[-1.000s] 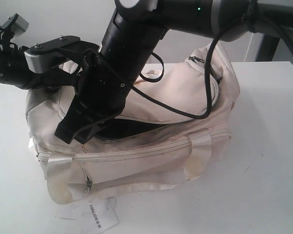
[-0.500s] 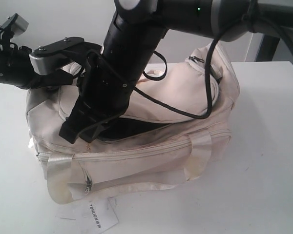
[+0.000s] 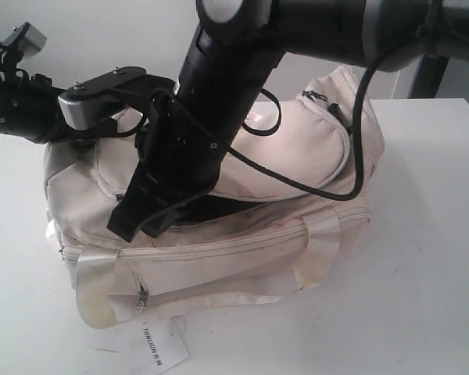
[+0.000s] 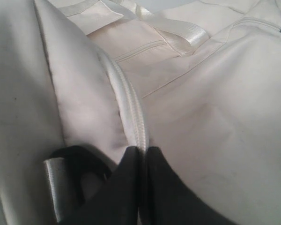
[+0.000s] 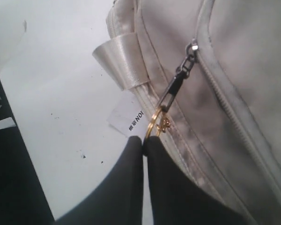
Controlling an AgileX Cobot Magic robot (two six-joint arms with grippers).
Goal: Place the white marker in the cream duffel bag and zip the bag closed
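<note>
No white marker showed in any view, so whether it lay inside the cream duffel bag point(image 3: 297, 180) could not be told. The bag sat on the white table point(image 3: 422, 297), top flap point(image 3: 297, 148) partly open. The right gripper point(image 5: 144, 145) was pinched shut on the gold ring point(image 5: 155, 125) of a zip pull point(image 5: 178, 84); the left gripper point(image 4: 141, 157) was clamped on a piped seam point(image 4: 129, 103). Judged risk: the thin ring could slip free if pulled off the zip line, or slack fabric could bunch and jam the zip.
</note>
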